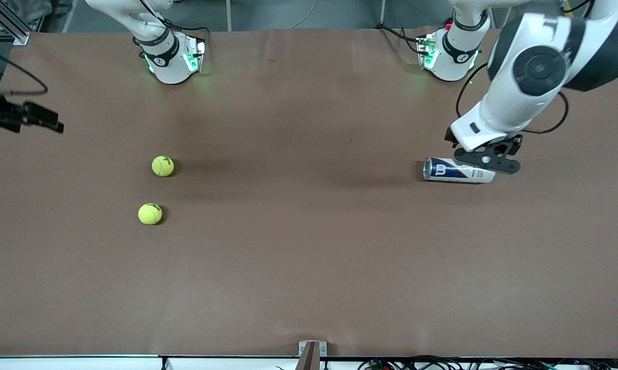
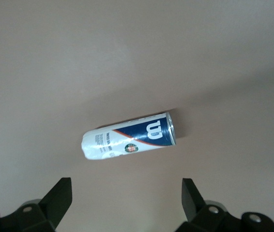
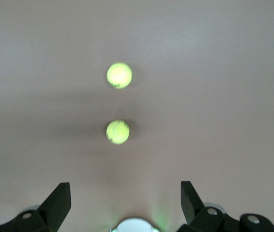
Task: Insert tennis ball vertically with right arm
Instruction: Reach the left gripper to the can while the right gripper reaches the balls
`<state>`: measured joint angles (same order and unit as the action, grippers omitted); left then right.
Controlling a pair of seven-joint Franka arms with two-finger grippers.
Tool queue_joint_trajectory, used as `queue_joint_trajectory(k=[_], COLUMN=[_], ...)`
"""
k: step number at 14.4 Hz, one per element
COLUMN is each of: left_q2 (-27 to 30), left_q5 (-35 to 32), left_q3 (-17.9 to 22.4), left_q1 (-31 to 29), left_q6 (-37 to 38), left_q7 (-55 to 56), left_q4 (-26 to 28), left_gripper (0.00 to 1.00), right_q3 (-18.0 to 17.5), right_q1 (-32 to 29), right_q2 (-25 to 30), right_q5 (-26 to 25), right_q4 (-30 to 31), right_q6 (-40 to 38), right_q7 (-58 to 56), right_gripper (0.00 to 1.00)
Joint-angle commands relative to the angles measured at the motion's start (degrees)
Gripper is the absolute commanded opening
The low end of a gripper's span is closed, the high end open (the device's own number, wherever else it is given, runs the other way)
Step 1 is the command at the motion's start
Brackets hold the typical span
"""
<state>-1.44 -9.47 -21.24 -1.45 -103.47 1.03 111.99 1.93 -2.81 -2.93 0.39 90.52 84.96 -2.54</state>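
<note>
Two yellow-green tennis balls lie on the brown table toward the right arm's end. One ball (image 1: 162,166) (image 3: 117,132) is farther from the front camera than the other ball (image 1: 150,214) (image 3: 119,75). A blue and white ball can (image 1: 458,170) (image 2: 127,137) lies on its side toward the left arm's end, its rimmed end facing the balls. My left gripper (image 1: 486,159) (image 2: 126,179) hangs open and empty well above the can. My right gripper (image 3: 125,183) is open and empty, high over the table near its own base, with both balls well ahead of it.
The right arm's base (image 1: 170,56) (image 3: 136,224) and the left arm's base (image 1: 450,51) stand along the table's edge farthest from the front camera. My right gripper with a cable (image 1: 26,115) juts in at the right arm's end. A small bracket (image 1: 309,352) sits at the nearest edge.
</note>
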Motion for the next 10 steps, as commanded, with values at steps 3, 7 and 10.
queue_joint_trajectory(k=[3, 7, 10], left_q2=[-2.1, -4.9, -4.9], left_q5=[-9.8, -17.1, -26.0], left_q3=[-1.2, -1.2, -1.3], left_q1=[-0.5, -1.0, -0.9], left_q6=[-10.2, -13.5, -15.8], left_q7=[-7.5, -17.4, -21.5], left_q4=[10.4, 14.1, 17.8], left_gripper=[1.00, 1.00, 1.00], right_q3=[-0.6, -1.1, -1.1], right_q1=[-0.3, 0.4, 1.5], right_q2=[-3.9, -3.0, -1.6], right_q5=[-1.4, -1.3, 2.2], right_q4=[4.5, 17.6, 27.4], right_q6=[7.2, 19.0, 28.5], right_q7=[0.7, 9.9, 11.7], right_gripper=[1.00, 1.00, 1.00])
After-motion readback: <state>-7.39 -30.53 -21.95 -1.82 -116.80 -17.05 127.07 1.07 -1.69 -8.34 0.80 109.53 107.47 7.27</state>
